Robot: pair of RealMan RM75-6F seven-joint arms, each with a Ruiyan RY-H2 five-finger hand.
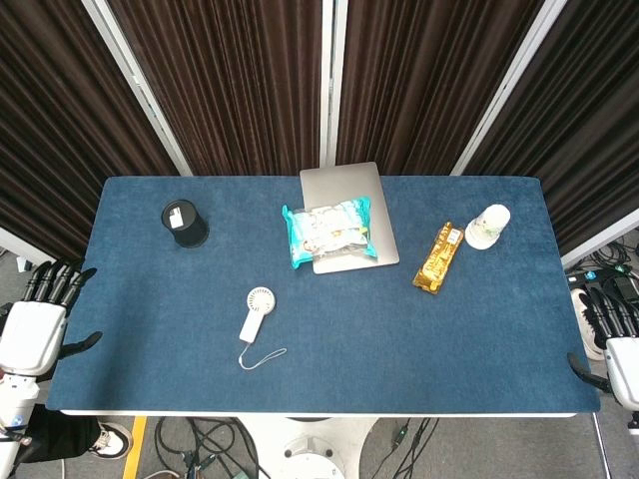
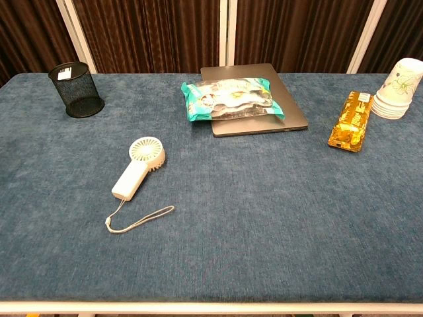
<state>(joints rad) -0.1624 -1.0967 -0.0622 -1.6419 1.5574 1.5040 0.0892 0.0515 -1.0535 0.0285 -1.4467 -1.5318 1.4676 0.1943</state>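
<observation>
My left hand (image 1: pixel 45 309) hangs off the table's left edge, fingers spread, holding nothing. My right hand (image 1: pixel 611 334) sits off the right edge near the front corner, also empty with fingers apart. Neither hand shows in the chest view. A white handheld fan (image 1: pixel 255 313) (image 2: pixel 137 168) with a wrist strap lies front left of centre on the blue table (image 1: pixel 399 339) (image 2: pixel 264 224). A teal snack bag (image 1: pixel 327 232) (image 2: pixel 230 98) rests partly on a closed grey laptop (image 1: pixel 344 185) (image 2: pixel 291 112). A gold wrapped bar (image 1: pixel 438 256) (image 2: pixel 349 121) lies to the right.
A black mesh pen cup (image 1: pixel 185 223) (image 2: pixel 76 89) stands at the back left. A stack of paper cups (image 1: pixel 487 227) (image 2: pixel 398 88) stands at the back right. Dark curtains hang behind the table. Cables lie on the floor below the front edge.
</observation>
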